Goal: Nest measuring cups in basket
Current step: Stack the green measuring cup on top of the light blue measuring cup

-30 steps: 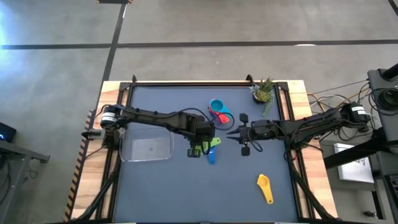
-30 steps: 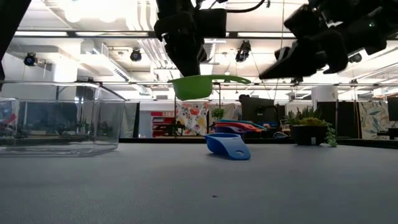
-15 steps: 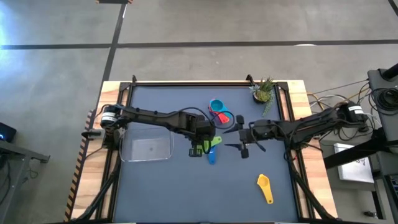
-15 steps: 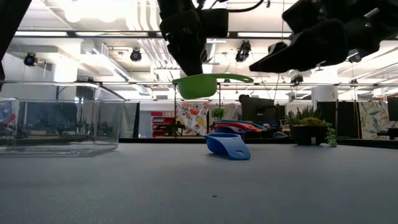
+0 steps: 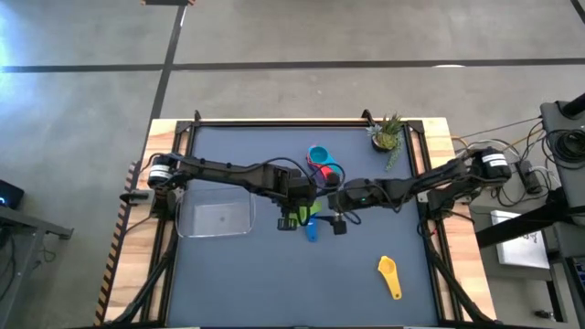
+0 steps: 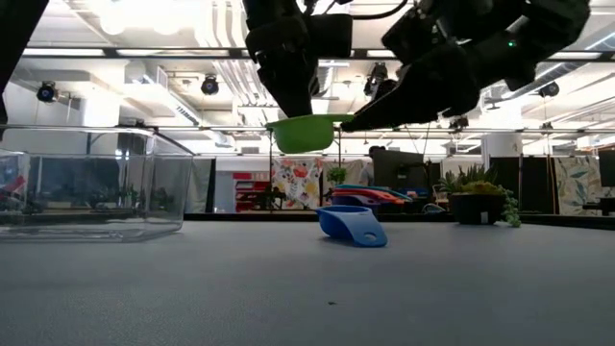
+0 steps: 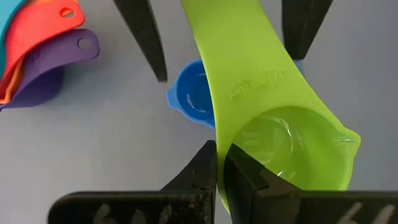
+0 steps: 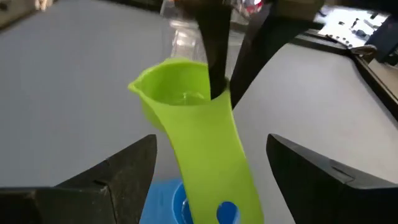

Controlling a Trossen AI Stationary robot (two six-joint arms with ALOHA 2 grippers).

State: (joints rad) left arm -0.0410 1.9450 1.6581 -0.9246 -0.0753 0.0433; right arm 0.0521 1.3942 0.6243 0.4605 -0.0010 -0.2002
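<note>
A lime green measuring cup [image 6: 303, 133] hangs level above the table's middle, with my left gripper [image 5: 302, 206] shut on it. Its flat handle [image 8: 214, 168] points toward my right gripper [image 8: 211, 142]. That gripper is open, one finger on each side of the handle, touching neither side. Under the green cup a blue cup [image 6: 351, 224] lies tipped on the table. Teal, red and purple cups [image 5: 322, 164] sit nested together farther back. A yellow cup [image 5: 390, 274] lies near the front right. The clear basket [image 5: 216, 215] stands at the left. My left gripper pinches the green cup's bowl wall [image 7: 219, 177] right beside the handle's root. One finger seems to be inside the bowl and one outside. The fingers [image 8: 214, 56] come from above, pointing down. The cup hangs level, bowl up, clear of the table.
A small potted plant [image 5: 388, 133] stands at the far right corner. The table's raised frame [image 5: 302, 122] runs along the far edge. Bare dark mat lies at the front left and front middle.
My right gripper has gone toward the table's left, up to the green cup, and has opened; its fingers now stand on either side of the cup's handle. The green cup has stayed where it was in my left gripper.
</note>
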